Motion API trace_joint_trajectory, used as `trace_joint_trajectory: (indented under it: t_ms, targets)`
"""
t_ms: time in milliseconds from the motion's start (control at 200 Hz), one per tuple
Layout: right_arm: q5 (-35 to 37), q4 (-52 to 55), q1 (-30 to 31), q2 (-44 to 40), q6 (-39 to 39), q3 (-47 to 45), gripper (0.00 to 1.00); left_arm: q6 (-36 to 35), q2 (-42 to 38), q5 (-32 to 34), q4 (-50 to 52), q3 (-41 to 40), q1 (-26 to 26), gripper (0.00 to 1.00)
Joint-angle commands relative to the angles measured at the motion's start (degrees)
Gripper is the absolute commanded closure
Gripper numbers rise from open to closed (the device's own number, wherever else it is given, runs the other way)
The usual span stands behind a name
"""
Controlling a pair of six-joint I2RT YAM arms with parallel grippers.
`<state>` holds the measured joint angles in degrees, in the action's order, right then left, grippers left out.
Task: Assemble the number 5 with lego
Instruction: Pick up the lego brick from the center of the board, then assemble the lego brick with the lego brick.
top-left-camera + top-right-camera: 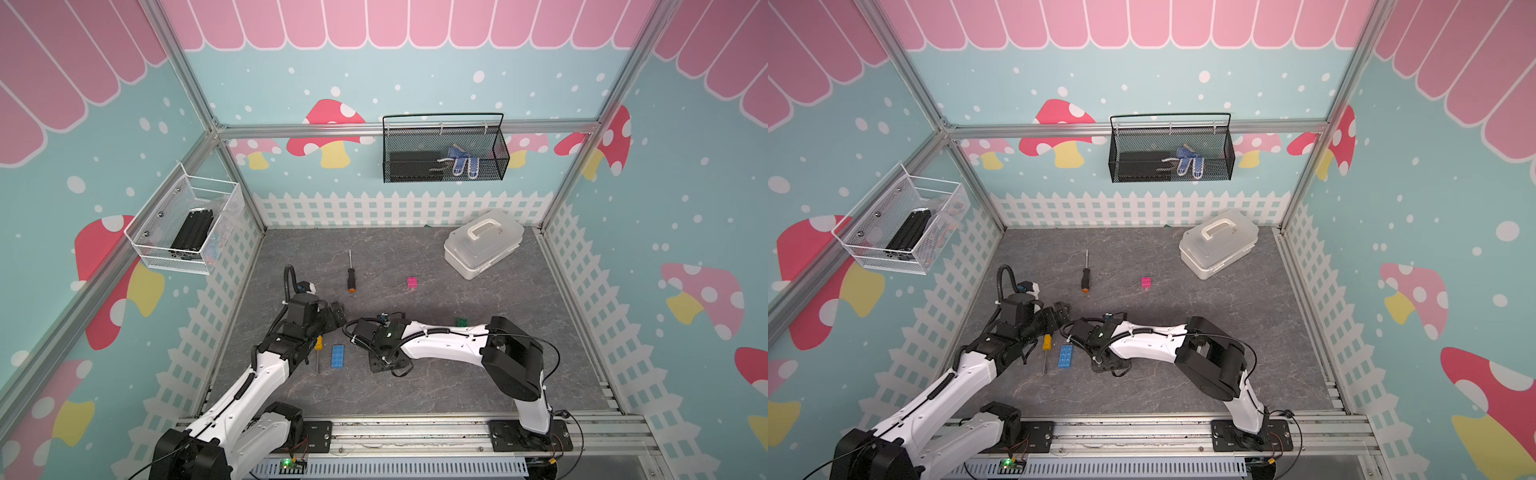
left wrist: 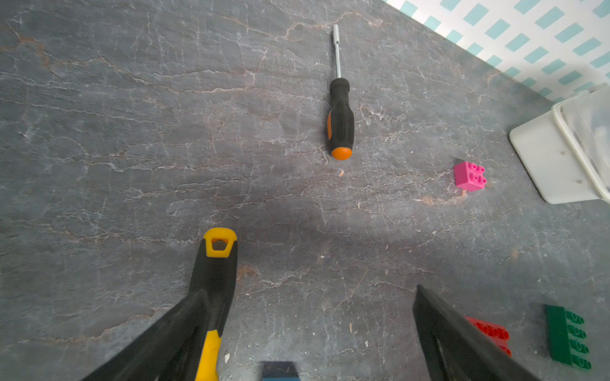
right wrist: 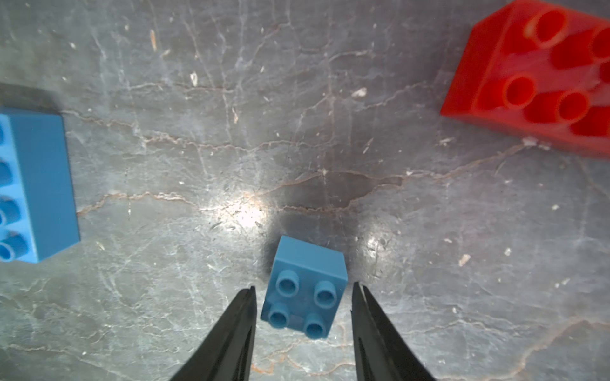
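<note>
In the right wrist view my right gripper (image 3: pixel 303 288) is open and straddles a short square blue lego brick (image 3: pixel 307 290) lying studs-up on the table. A thin gap shows on each side of it. A long blue brick (image 3: pixel 36 188) lies off to one side and a long red brick (image 3: pixel 534 79) to the other. My left gripper (image 2: pixel 312 290) is wide open over bare table and holds nothing. The pink brick (image 1: pixel 412 282) sits alone mid-table. The green brick (image 1: pixel 460 321) lies just behind my right arm (image 1: pixel 436 345). No assembled number 5 shows.
A yellow-handled screwdriver (image 1: pixel 318 345) lies beside the long blue brick (image 1: pixel 338 356), close to one left finger (image 2: pixel 185 330). A black-and-orange screwdriver (image 1: pixel 351 274) lies further back. A white lidded box (image 1: pixel 482 243) stands at the back right. Wire baskets hang on the walls.
</note>
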<state>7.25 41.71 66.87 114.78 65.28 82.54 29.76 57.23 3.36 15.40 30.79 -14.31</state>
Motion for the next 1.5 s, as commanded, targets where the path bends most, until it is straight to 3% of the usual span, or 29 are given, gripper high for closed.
trace_joint_trajectory:
  t_ms: [0,290,525,991,1146,1491]
  targets:
    - [-0.3,0.4,0.3,1.7,1.3,1.2,0.57,0.3,0.9,-0.2,0.3,1.3,0.4,0.01]
    - [0.1,0.4,0.1,1.7,1.1,0.9,0.72,0.1,0.6,-0.3,0.5,0.9,0.4,0.00]
    - [2.2,1.2,-2.9,-5.2,0.6,-2.6,0.80,0.2,2.6,-4.3,-0.3,1.7,0.2,0.01]
    - [7.6,6.7,-11.6,-15.8,-0.8,-8.4,0.82,-1.6,10.6,-10.3,-3.0,5.7,-4.5,0.03]
    - [7.6,7.5,-13.6,-14.6,-1.4,-7.5,0.82,-3.3,13.7,-10.7,-3.9,6.9,-7.5,0.04]
    - [7.3,7.5,-14.8,-9.6,-2.9,-3.3,0.83,-3.8,18.1,-12.8,-5.7,7.3,-8.7,0.06]
